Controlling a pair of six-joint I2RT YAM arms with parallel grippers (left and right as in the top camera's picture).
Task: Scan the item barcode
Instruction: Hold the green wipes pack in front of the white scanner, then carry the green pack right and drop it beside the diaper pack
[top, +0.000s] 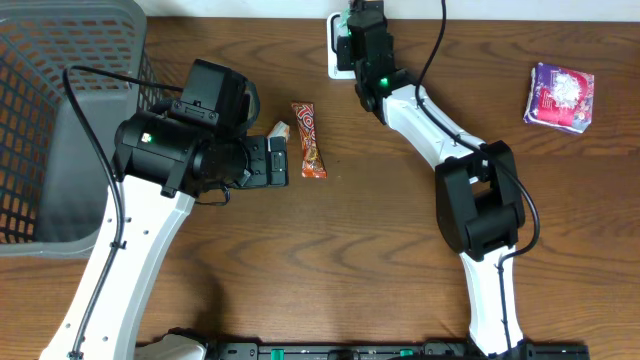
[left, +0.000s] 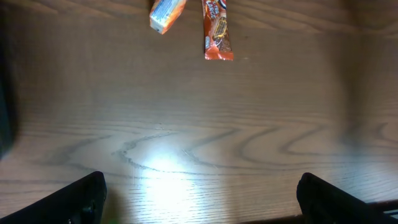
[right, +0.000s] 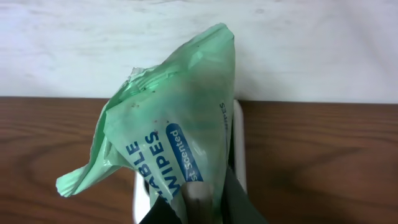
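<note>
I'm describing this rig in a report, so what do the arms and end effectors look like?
The left arm and right arm both have white link shells and bulky black joint housings, each with a small green light. Thin black cables trail from them. The left end effector is black and blocky.

The item is a mint-green pack of wipes (right: 168, 118). It has dark blue lettering running up it that reads "...ABLE WIPES", plus a blue oval label saying "Scented". It's all crumpled and puffy, one corner poking up toward 12 o'clock in the wrist view and a crimped edge flopping out toward 8 o'clock. The right claw (right: 202, 202) has it pinched by the lower end. From overhead it's at 12 o'clock on the worktop (right: 323, 162), by the back edge, over a white flat base (top: 334, 62). Only a green sliver shows there.
</note>
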